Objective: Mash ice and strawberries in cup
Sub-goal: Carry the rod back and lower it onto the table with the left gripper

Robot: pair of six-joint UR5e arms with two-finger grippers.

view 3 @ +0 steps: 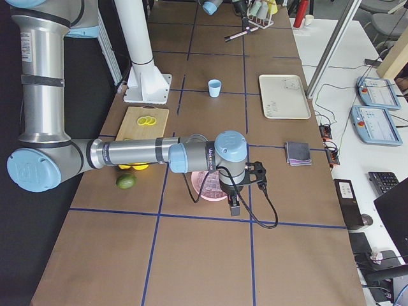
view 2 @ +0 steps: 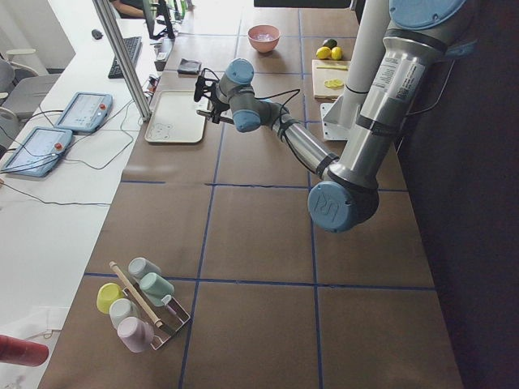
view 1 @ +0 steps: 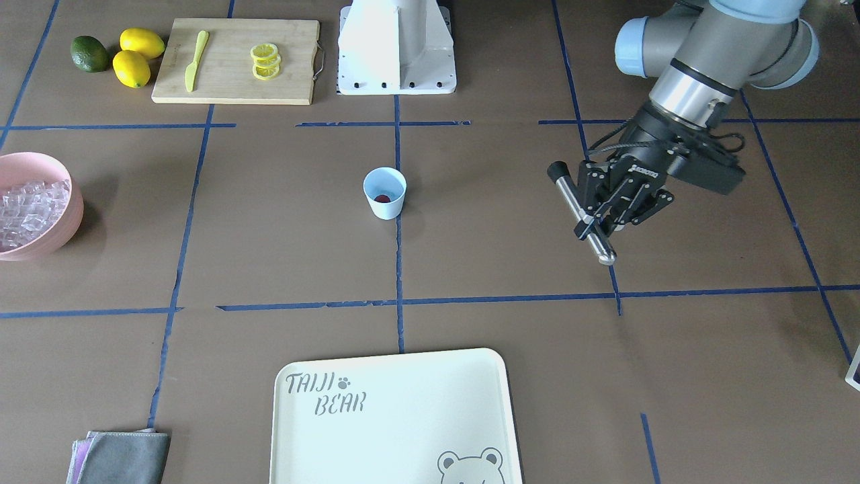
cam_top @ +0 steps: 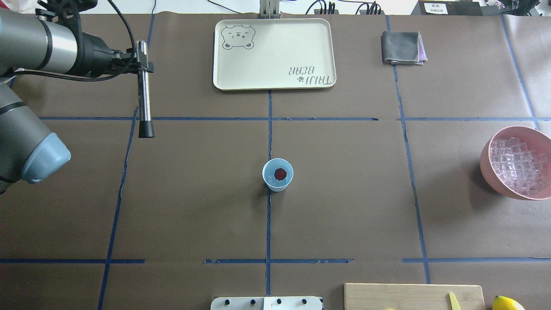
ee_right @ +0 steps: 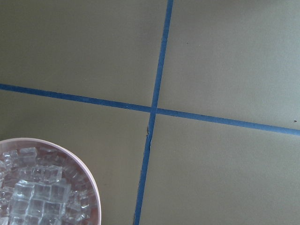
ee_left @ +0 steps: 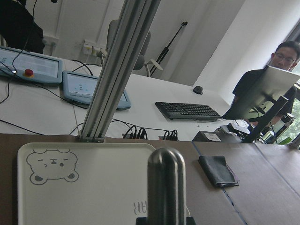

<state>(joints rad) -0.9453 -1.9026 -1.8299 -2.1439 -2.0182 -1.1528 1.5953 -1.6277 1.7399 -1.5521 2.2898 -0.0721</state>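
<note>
The pale blue cup (view 1: 385,202) stands upright at the table's middle, and also shows in the overhead view (cam_top: 277,183). A red strawberry (cam_top: 280,173) lies inside it. The ice (cam_top: 518,165) is heaped in a pink bowl (view 1: 64,228), also in the right wrist view (ee_right: 33,192). My left gripper (view 1: 594,225) is shut on a metal muddler (cam_top: 144,94) with a black end, held above the table far from the cup. My right gripper (view 3: 234,205) hovers by the pink bowl; it is open.
A cream tray (cam_top: 274,54) lies at the operators' edge, with a grey cloth (cam_top: 402,47) beside it. A cutting board (view 1: 235,87) with lemon slices and a yellow knife, two lemons and an avocado (view 1: 89,54) sit near the robot base (view 1: 396,47).
</note>
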